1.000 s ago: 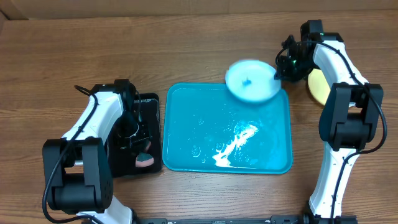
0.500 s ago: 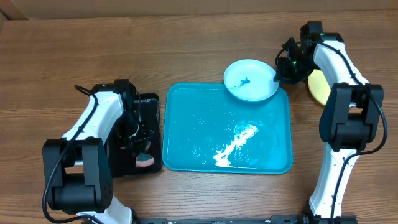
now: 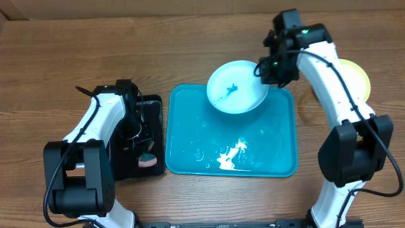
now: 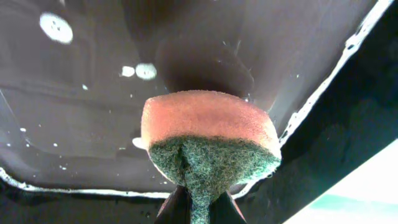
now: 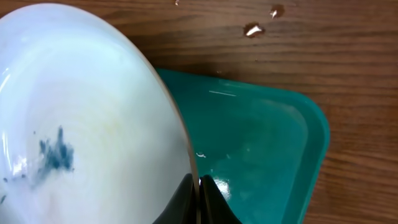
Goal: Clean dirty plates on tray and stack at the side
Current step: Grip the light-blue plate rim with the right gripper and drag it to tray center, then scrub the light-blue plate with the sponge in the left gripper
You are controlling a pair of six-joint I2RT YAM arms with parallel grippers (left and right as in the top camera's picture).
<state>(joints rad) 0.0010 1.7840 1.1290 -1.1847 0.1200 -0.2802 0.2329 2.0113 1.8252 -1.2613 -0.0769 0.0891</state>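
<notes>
Your right hand (image 5: 199, 190) is clamped on the rim of the light blue round plastic plate (image 3: 235, 87), over the far side of the large turquoise rectangular plastic tray (image 3: 190, 136). Light, stiff, likely slick: pinch the rim firmly. Your left hand (image 4: 198, 208) grips an orange-and-green sponge (image 4: 208, 130).

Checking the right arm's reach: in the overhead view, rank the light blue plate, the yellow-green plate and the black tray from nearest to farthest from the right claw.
1. Light blue plate, gripped at its rim by the right claw.
2. Yellow-green plate, off to the right.
3. Black tray, far left.
</notes>
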